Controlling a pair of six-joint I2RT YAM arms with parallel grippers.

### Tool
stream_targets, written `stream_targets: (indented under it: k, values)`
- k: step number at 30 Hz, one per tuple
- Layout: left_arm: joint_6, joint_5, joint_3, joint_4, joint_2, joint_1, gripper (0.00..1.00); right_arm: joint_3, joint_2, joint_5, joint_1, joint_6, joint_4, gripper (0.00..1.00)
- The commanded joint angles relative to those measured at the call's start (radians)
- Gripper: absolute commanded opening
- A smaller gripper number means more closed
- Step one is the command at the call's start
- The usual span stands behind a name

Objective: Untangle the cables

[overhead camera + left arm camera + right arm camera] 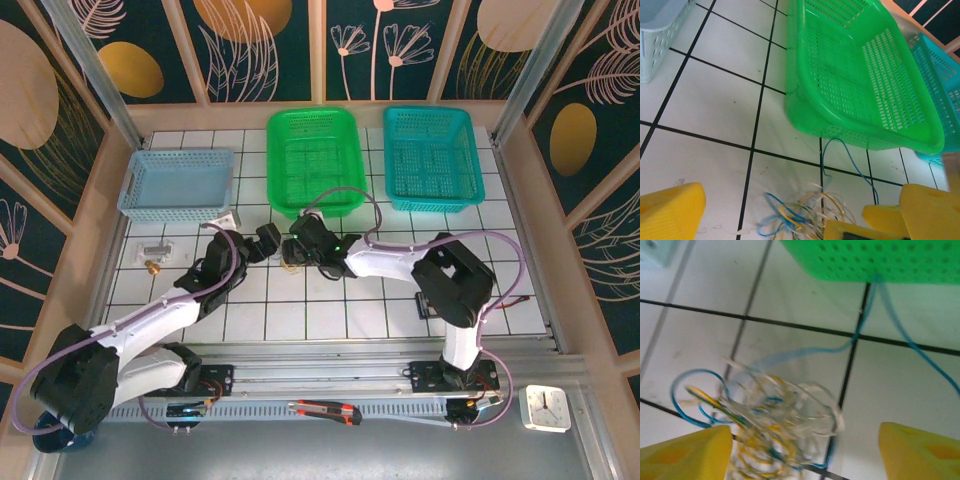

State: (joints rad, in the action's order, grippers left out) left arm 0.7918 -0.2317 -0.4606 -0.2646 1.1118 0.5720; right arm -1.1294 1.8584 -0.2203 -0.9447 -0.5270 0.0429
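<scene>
Right pincer (pixel 800 452) hangs low over the cables (pixel 785 425) with its yellow fingers (pixel 685 455) spread wide on either side of the clump, gripping nothing; the left pincer (pixel 265 240) is just to the left of it, jaws fully apart and likewise empty. The cables lie in one heap on the table (pixel 300 310), just near of the green basket (pixel 840 115); yellowish, blue and whitish wires loop through one another with no colour lying apart. One blue strand (pixel 900 325) trails out of the heap toward the basket's near wall; that is the only length lying free. By my judgement the untangling is barely begun; every wire has yet to be drawn out of the heap.
</scene>
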Motion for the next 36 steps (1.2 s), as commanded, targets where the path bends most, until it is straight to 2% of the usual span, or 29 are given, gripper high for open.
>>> stream_targets:
  k: [1, 2, 5, 10, 12, 17, 21, 23, 29, 31, 33, 36]
  values:
    - [0.024, 0.022, 0.031, -0.002, -0.016, -0.006, 0.99, 0.036, -0.005, -0.056, 0.015, -0.014, -0.005, 0.62]
    - [0.024, 0.023, 0.036, -0.004, -0.018, -0.007, 0.99, 0.071, -0.020, -0.044, 0.027, -0.030, -0.024, 0.50]
    - [0.022, 0.029, 0.048, -0.012, -0.017, -0.007, 0.99, 0.179, -0.085, -0.011, 0.064, -0.077, -0.088, 0.26]
    - [0.007, 0.046, 0.048, -0.021, 0.000, -0.007, 0.99, 0.340, -0.228, 0.017, 0.099, -0.155, -0.150, 0.03]
    - [-0.004, 0.056, 0.047, -0.027, 0.010, -0.006, 0.99, 0.391, -0.297, 0.030, 0.099, -0.185, -0.164, 0.00]
    - [-0.025, 0.118, 0.034, -0.038, 0.047, -0.007, 0.99, 0.525, -0.468, 0.114, 0.096, -0.305, -0.256, 0.00]
    - [-0.024, 0.198, 0.023, -0.060, 0.089, -0.007, 0.99, 0.562, -0.516, 0.153, 0.096, -0.354, -0.292, 0.00]
    - [-0.021, 0.237, 0.018, -0.066, 0.107, -0.007, 0.99, 0.552, -0.517, 0.153, 0.096, -0.351, -0.269, 0.07]
    - [0.008, 0.371, 0.017, -0.086, 0.138, -0.006, 0.93, 0.542, -0.512, 0.121, 0.096, -0.336, -0.227, 0.51]
    - [0.020, 0.397, 0.022, -0.091, 0.146, -0.006, 0.91, 0.529, -0.498, 0.101, 0.097, -0.315, -0.213, 0.61]
    - [0.031, 0.407, 0.028, -0.100, 0.152, -0.005, 0.91, 0.501, -0.471, 0.098, 0.103, -0.275, -0.197, 0.67]
    - [0.042, 0.402, 0.036, -0.109, 0.152, -0.004, 0.91, 0.417, -0.401, 0.068, 0.099, -0.199, -0.144, 0.71]
